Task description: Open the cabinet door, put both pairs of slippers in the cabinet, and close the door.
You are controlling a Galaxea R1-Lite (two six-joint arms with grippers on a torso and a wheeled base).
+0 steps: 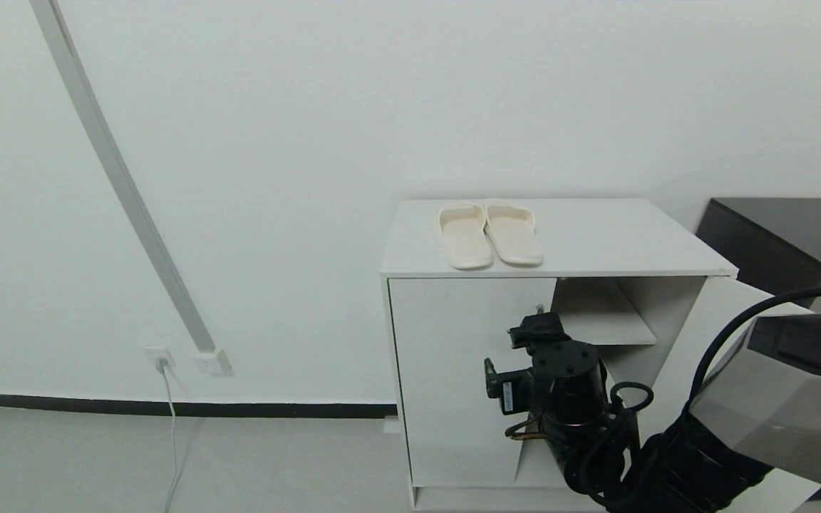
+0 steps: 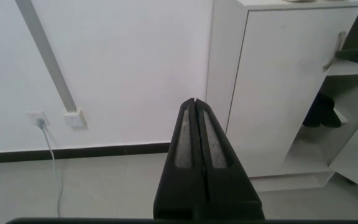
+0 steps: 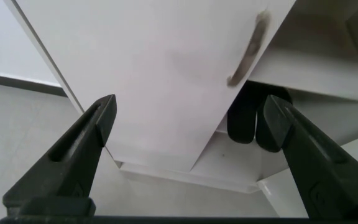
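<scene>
A pair of cream slippers lies side by side on top of the white cabinet. The cabinet's left door is closed, and its right door is swung open. A dark pair of slippers stands inside on the bottom shelf. My right gripper is open with nothing between its fingers, close in front of the left door and near its handle. My left gripper is shut and empty, out to the left of the cabinet, well short of it.
A black piece of furniture stands right of the cabinet. On the wall to the left are a slanting grey strip and sockets with a cable hanging to the floor. The tiled floor lies open on the left.
</scene>
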